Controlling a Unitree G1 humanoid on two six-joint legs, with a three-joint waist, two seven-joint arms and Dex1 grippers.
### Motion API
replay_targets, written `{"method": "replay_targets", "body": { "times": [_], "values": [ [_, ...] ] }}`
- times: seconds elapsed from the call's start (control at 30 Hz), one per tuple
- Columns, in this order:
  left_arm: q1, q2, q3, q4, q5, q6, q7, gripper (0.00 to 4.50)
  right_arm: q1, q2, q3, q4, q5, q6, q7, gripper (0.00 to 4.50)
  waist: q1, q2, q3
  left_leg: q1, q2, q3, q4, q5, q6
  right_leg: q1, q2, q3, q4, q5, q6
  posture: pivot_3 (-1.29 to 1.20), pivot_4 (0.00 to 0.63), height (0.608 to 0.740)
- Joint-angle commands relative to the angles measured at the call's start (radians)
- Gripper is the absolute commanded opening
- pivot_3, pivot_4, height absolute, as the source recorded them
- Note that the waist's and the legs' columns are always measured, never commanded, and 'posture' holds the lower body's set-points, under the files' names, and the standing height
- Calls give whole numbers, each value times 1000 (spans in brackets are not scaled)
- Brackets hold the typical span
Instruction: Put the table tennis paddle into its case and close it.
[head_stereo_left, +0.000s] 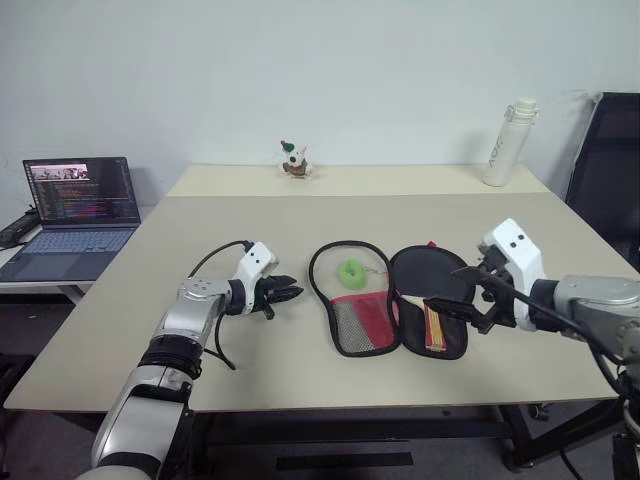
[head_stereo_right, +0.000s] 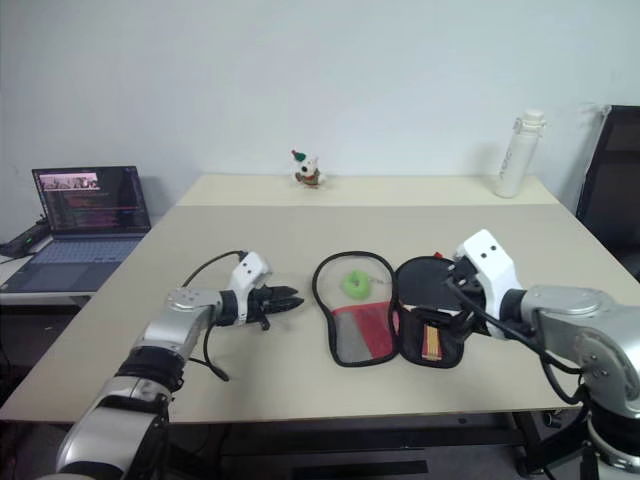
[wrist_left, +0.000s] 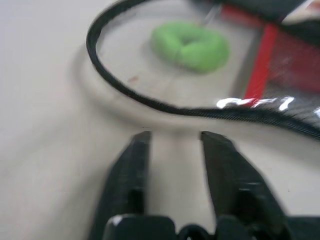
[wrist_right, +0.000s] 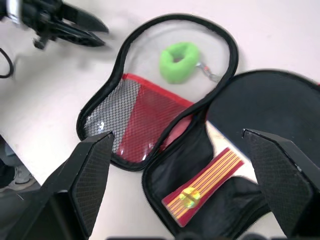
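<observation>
Left eye view: case (head_stereo_left: 365, 300) is lying open, paddle (head_stereo_left: 432, 290) inside; its flap is facing the narrowly parted, empty left gripper (head_stereo_left: 290, 293), while the right gripper (head_stereo_left: 478, 295) is hovering released.

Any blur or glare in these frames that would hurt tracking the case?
Left wrist view: soft throughout, the case rim and green ring smeared, a white glint on the rim. Right wrist view: sharp on the paddle handle, small glare on the mesh panel. Head views: even lighting, faint shadows on the table.
</observation>
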Motion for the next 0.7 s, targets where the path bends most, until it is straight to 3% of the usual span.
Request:
{"method": "replay_targets", "body": {
  "times": [0.03, 0.43, 0.7],
  "values": [
    [-54, -43, -9, 79, 38, -50, 50, 219, -25, -38, -28, 14, 12, -60, 17, 4500, 0, 0, 0, 0, 0, 0, 0, 0, 0, 0, 0, 0, 0, 0, 0, 0, 150, 740],
    [-206, -243, 17, 326, 48, -119, 117, 219, 14, -72, -27, 27, 9, -124, -9, 4500, 3, -5, 3, -1, -1, 0, 0, 0, 0, 0, -1, 0, -1, 0, 1, 0, 150, 740],
    [-402, -388, 81, 278, -41, -89, 54, 219, 85, -121, -138, -7, 51, -82, 2, 4500, 9, -8, 5, -4, -1, -1, 1, 0, 0, 0, -1, -1, -2, 1, 2, 0, 150, 740]
  ]
}}
